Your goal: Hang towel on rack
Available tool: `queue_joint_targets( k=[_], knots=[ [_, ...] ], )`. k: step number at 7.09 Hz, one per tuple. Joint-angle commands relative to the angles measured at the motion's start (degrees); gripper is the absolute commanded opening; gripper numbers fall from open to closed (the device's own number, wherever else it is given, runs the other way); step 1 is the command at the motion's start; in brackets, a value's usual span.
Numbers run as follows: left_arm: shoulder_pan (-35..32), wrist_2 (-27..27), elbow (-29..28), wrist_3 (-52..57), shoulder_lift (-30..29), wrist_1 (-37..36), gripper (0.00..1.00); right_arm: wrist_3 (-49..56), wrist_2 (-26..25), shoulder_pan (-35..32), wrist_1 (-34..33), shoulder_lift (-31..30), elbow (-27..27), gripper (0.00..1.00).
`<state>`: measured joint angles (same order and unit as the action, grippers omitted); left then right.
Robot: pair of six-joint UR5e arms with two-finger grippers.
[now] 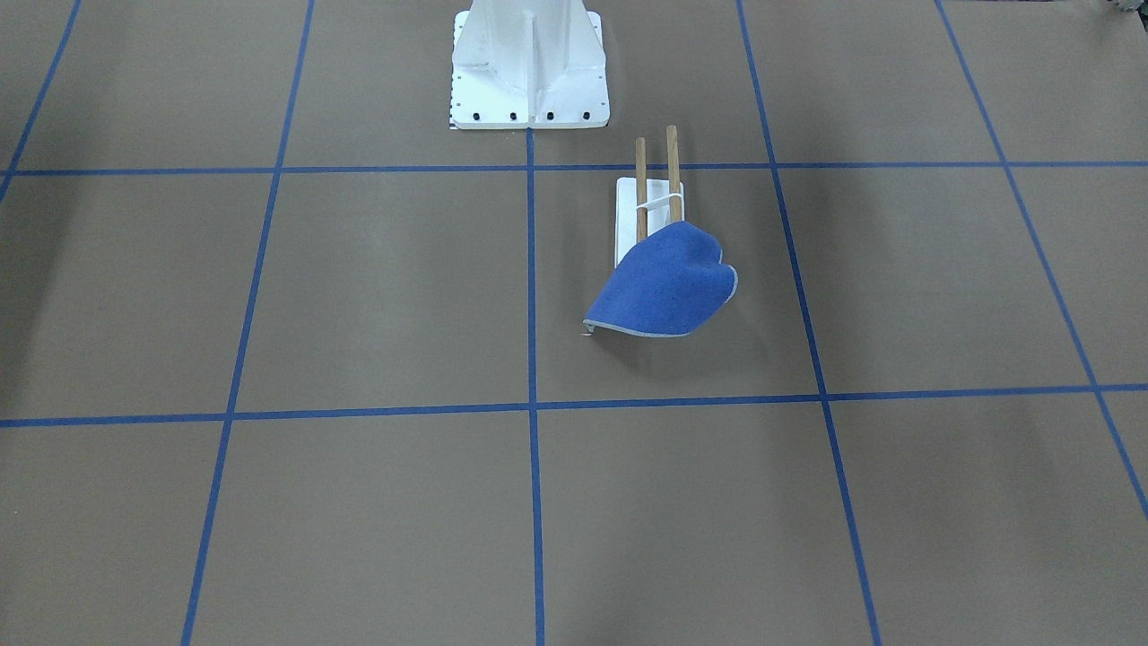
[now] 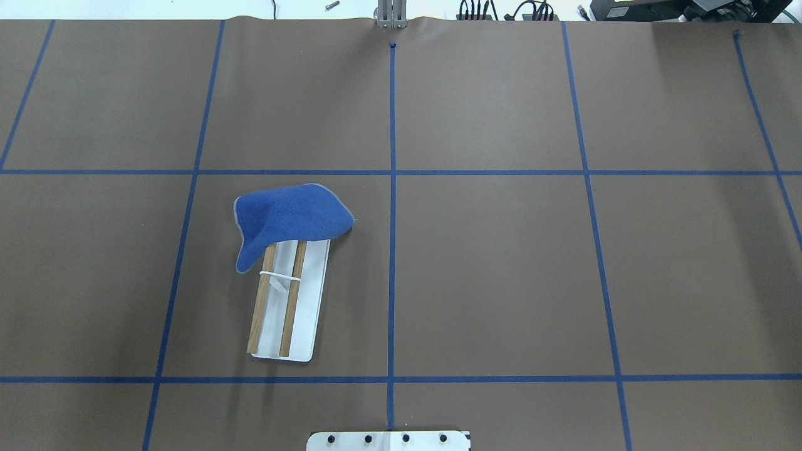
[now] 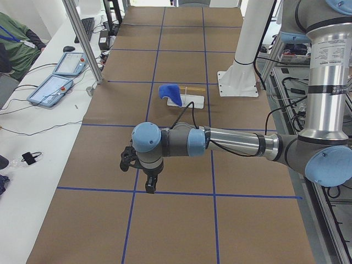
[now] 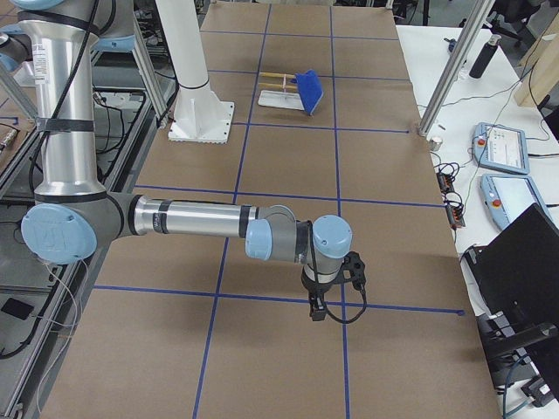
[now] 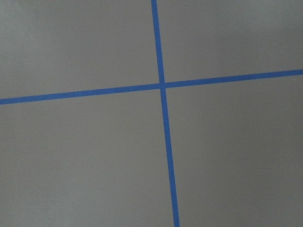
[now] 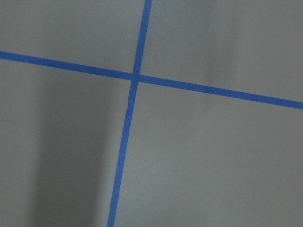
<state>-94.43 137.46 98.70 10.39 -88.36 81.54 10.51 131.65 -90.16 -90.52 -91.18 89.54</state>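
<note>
You are looking at a table (image 2: 501, 282) covered in brown paper, squared off by blue tape lines (image 2: 392, 250), with the rack (image 2: 307, 300) resting on its flat white base in the robot's left half and the robot's white pedestal (image 1: 529, 72) bolted at mid-edge.

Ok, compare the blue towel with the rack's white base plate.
Colour: the towel is royal blue with a pale edge; the base plate is white.
Shape: the towel is soft and curved, the plate a flat rectangle.
Pose: the towel drapes over the wooden rods; the plate lies on the table.
Shared: both sit in one grid square.
</note>
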Motion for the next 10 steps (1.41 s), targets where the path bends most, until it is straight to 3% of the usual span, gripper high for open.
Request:
queue_joint_targets(
  k=[1,10],
  knots=[
    [-0.1,0.4,0.2,0.0,0.5,0.1,0.98,-0.1,1.1,-0.5,1.0,-0.5,1.5,1.00],
    [-0.1,-0.3,-0.1,-0.2,1.6,0.1,0.98,-0.1,1.1,-1.2,1.0,-1.7,2.0,1.00]
  ],
)
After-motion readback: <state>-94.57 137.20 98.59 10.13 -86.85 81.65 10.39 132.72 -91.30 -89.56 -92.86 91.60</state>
